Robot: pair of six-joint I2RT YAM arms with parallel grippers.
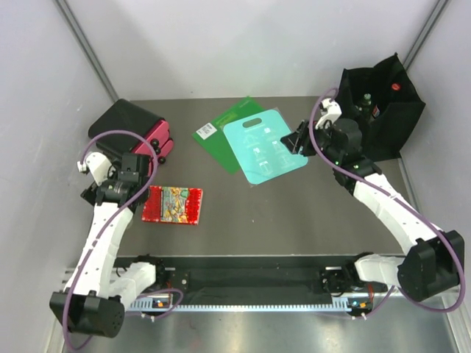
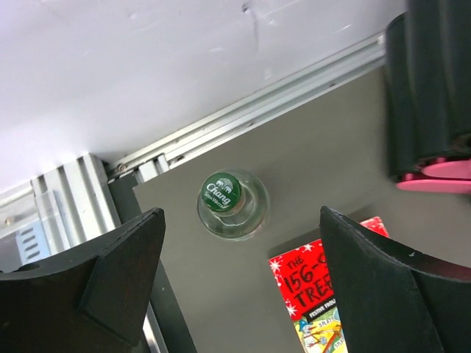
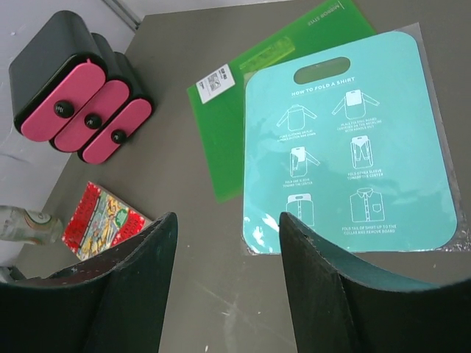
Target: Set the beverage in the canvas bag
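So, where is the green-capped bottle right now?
In the left wrist view the bottle stands at the left of the table, between the edge rail and the red book.

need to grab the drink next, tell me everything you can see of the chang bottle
The bottle is clear, with a green cap printed Chang in white. It stands upright on the grey table near the edge rail, beside a red book. Nothing touches it; the left gripper hangs open over it.

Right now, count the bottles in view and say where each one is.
3. A clear green-capped bottle stands on the table under the left gripper; a dark green bottle and a red-capped one stand in the canvas bag. The bag may hide more.
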